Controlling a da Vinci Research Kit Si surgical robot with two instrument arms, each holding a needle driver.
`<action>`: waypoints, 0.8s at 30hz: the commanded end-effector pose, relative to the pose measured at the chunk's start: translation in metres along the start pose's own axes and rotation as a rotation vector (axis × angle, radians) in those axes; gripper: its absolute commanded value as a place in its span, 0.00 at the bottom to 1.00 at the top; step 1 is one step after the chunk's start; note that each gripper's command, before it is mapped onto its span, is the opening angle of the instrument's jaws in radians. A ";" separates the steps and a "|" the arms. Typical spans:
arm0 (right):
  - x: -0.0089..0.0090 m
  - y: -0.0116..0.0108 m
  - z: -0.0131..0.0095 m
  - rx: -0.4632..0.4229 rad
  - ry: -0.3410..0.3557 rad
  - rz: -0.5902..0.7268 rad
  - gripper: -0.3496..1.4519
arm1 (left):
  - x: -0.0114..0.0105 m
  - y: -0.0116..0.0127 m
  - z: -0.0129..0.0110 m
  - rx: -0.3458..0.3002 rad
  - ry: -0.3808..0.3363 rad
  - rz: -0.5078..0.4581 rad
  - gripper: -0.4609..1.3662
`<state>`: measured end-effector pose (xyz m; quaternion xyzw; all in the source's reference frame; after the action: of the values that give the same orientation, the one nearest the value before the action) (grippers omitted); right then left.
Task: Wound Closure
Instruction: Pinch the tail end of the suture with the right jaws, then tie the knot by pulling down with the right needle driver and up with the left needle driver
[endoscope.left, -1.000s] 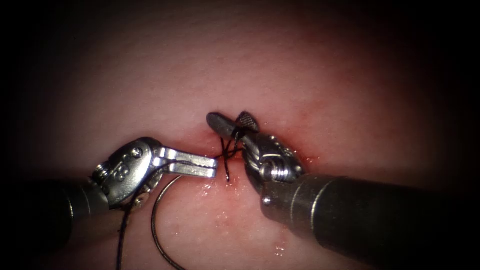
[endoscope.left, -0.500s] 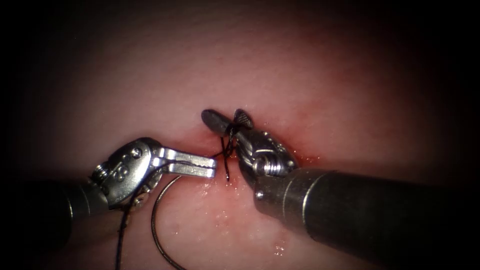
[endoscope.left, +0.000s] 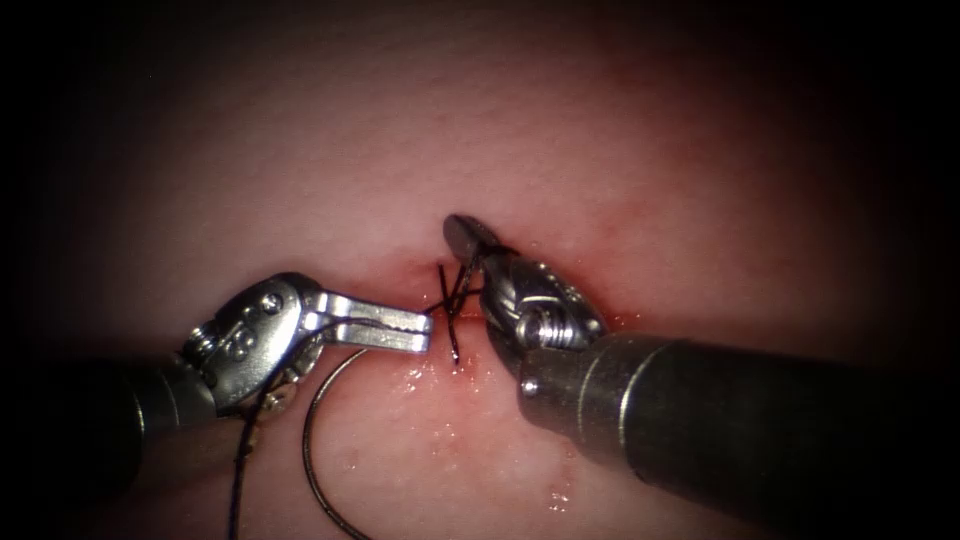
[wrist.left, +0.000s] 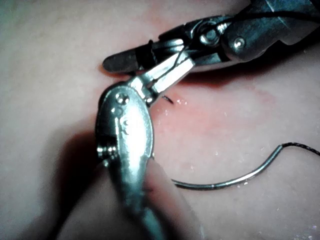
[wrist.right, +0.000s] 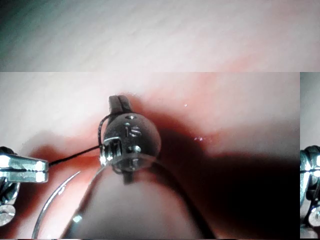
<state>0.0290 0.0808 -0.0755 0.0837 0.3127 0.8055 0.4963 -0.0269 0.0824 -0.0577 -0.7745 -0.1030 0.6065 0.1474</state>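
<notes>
Two tools on one thread (endoscope.left: 455, 300). On the left: left tool (endoscope.left: 425, 335), fingers pressed together on the strand just beside the crossed strands at the cut (endoscope.left: 610, 318). On the right: right tool (endoscope.left: 465, 235), fingers apart a second ago, now brought together with the thread looped around them right above the crossing.

Needle (endoscope.left: 310, 440) held by nothing. Lies flat on the tissue (endoscope.left: 400, 130) to the left of the stitch, under the left tool, not in the tissue as far as can be judged, with its thread trailing. Same curve seen from the left wrist (wrist.left: 225, 182). Some red fluid (endoscope.left: 420, 375) around the cut.

Judged as work on the thread at the stitch, after the needle's passage. Cannot tell whether for tightening or for cutting. Calls next for steady, equal tension from both sides, low over the tissue, and for care not to drag the free needle.
</notes>
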 end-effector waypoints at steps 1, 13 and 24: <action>-0.0001 0.0000 0.0001 -0.001 -0.003 0.002 0.00 | -0.0001 -0.0001 -0.0001 -0.004 -0.001 -0.001 0.06; -0.0009 -0.0011 -0.0016 0.073 0.069 -0.143 0.00 | 0.0000 -0.0021 -0.0019 0.041 -0.018 -0.026 0.06; -0.0008 -0.0012 -0.0036 0.143 0.125 -0.185 0.00 | -0.0001 -0.0064 -0.0040 0.080 -0.060 -0.039 0.06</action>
<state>0.0285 0.0790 -0.0792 0.0371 0.4102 0.7330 0.5413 -0.0230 0.0882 -0.0543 -0.7469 -0.0966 0.6311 0.1857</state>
